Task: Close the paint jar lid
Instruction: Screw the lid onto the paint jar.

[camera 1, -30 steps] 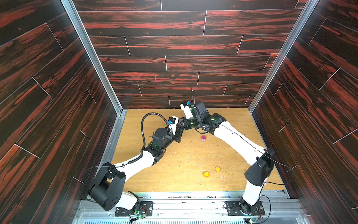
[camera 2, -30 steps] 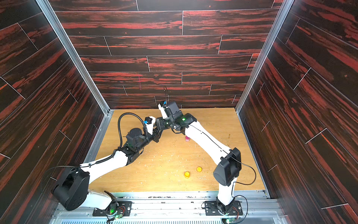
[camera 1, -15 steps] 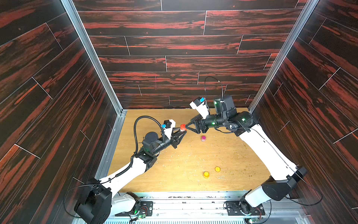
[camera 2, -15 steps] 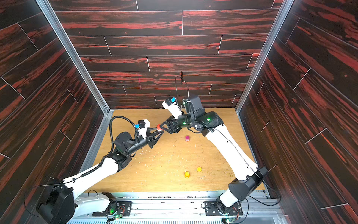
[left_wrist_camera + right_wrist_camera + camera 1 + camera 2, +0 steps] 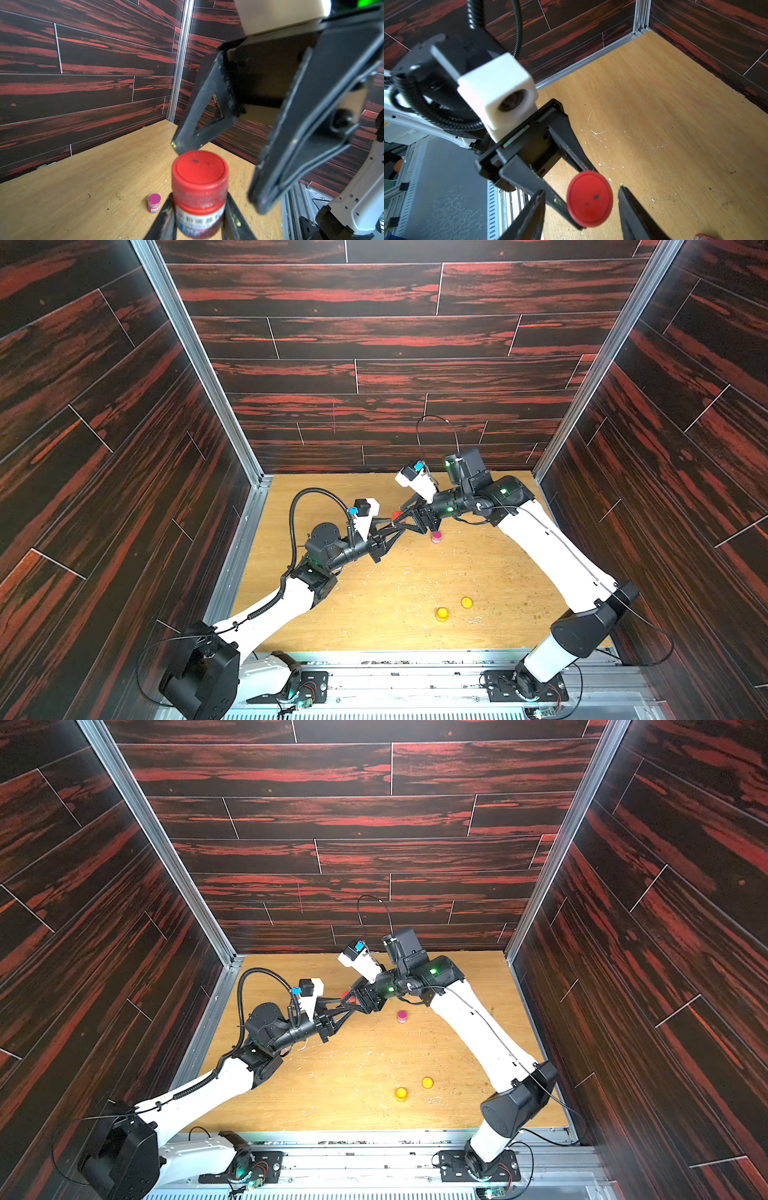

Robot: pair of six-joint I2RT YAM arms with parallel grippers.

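Your left tool (image 5: 199, 197) is clamped on that light, slick-looking jar (image 5: 200, 220), right tool (image 5: 581, 189) apart around the lid (image 5: 589, 200); pinch its rim.

From my left wrist, the red jar (image 5: 199, 193) ran off the edge of view below its label (image 5: 199, 220), whose print was too blurred to read. From my right wrist, its lid (image 5: 589, 198) hid the body, and the pink jar (image 5: 703, 236) was cropped.

White arm links (image 5: 552, 547), black joints (image 5: 582, 630), black serrated jaws — ribbed black cable (image 5: 428, 113)
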